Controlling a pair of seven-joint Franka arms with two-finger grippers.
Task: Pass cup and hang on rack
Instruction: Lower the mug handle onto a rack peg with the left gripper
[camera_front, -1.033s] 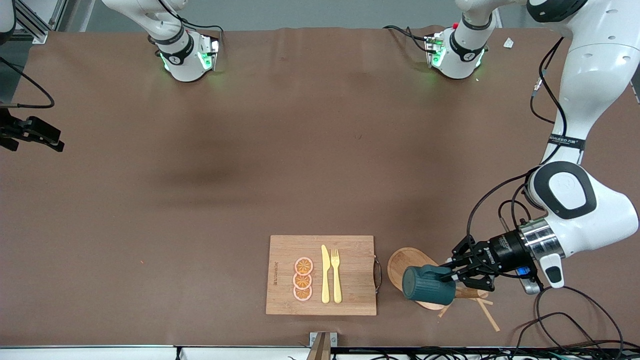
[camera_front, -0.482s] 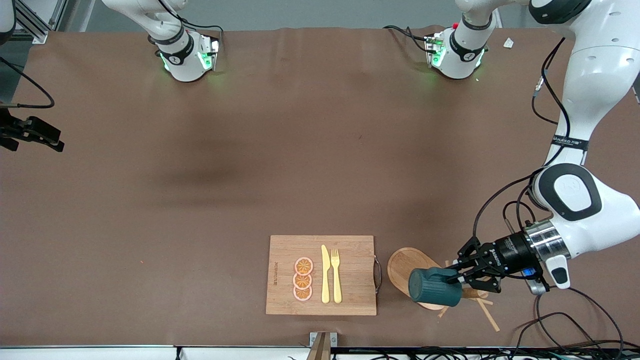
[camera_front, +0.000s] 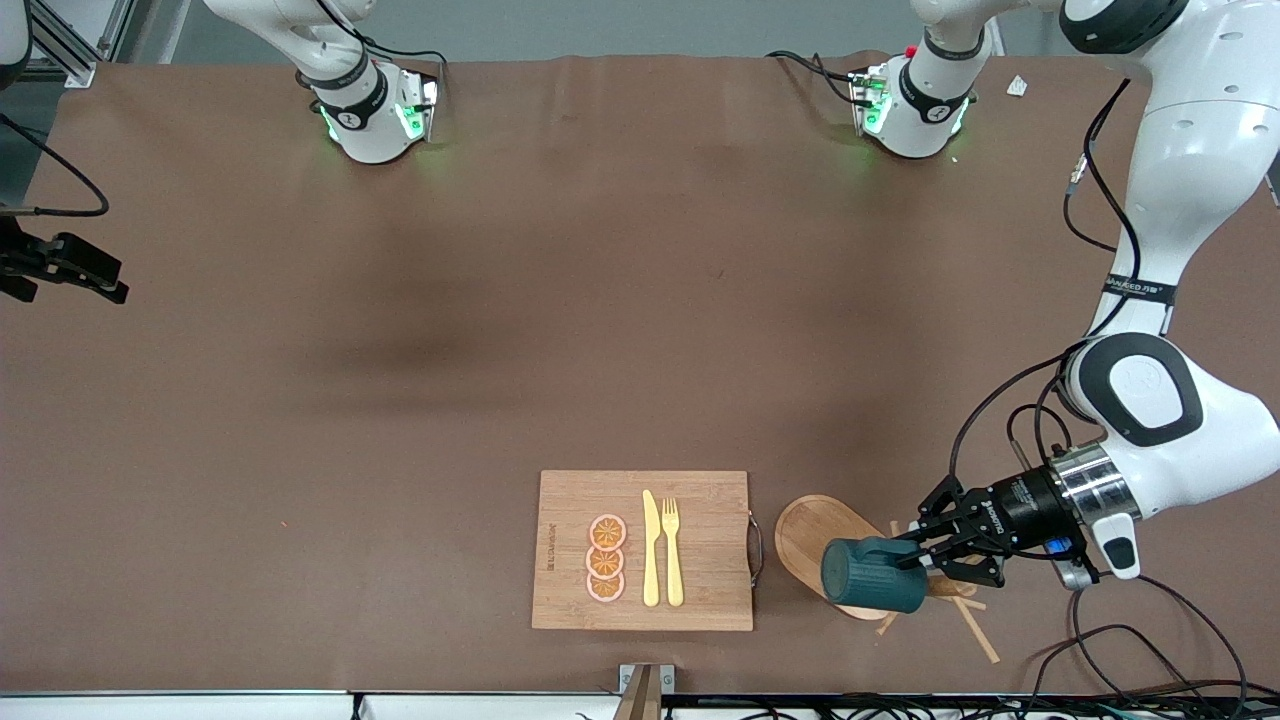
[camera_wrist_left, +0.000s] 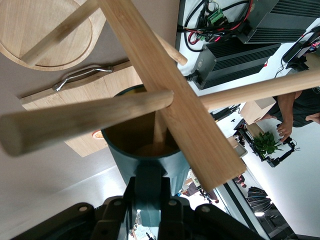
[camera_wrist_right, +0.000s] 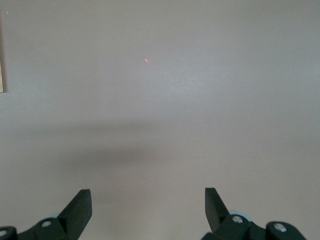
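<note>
Wide brown matte table cover (camera_front: 620, 300) spreads under me, soft shadow mid-table, green glow w/ the bases. Past its edge: black metal electronics boxes (camera_wrist_left: 235, 55), a small green potted plant (camera_wrist_left: 265, 142), pale floor.

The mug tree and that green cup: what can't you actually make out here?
- Rack: in the front view the cup and the left gripper cover its post and most pegs.
- Cup handle: in the left wrist view the left gripper's shut fingers hold it; whether it sits on a peg cannot be told.
- Right gripper: the front view's edge cuts it off; the right wrist view shows its open fingertips over bare table.
</note>
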